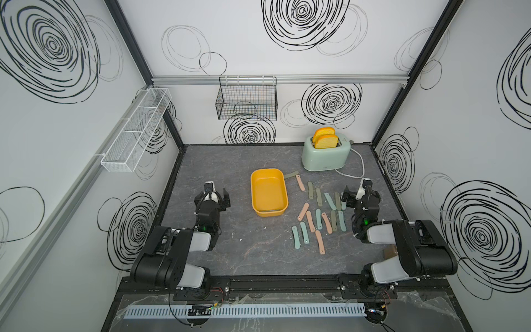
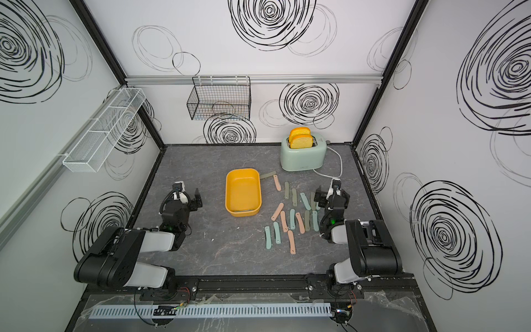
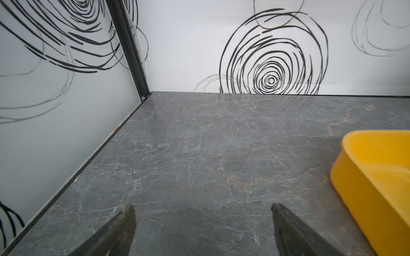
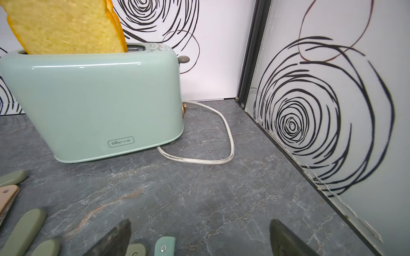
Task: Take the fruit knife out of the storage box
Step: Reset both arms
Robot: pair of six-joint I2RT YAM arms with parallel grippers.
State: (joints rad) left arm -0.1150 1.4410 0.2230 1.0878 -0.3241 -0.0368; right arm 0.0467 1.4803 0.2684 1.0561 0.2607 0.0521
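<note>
The mustard-yellow storage box (image 1: 255, 198) (image 2: 230, 198) sits mid-table in both top views. A pale teal fruit knife (image 1: 270, 211) (image 2: 242, 212) lies along its near inner wall, mostly hidden by that wall. My left gripper (image 1: 214, 197) (image 2: 185, 198) hovers left of the box, open and empty. In the left wrist view its fingers (image 3: 127, 219) stand wide over bare table, with the box wall (image 3: 359, 195) to one side. My right gripper (image 1: 360, 195) (image 2: 332, 195) is open and empty at the right end of the loose knives. Its fingers (image 4: 121, 235) spread above two knife ends.
Several teal, olive and pink knives (image 1: 319, 215) lie scattered right of the box. A mint toaster (image 1: 326, 156) (image 4: 99, 99) holding bread stands at the back right, its white cord (image 4: 221, 124) looping on the table. A black wire basket (image 1: 247, 99) and a white mesh rack (image 1: 135, 135) hang on the walls.
</note>
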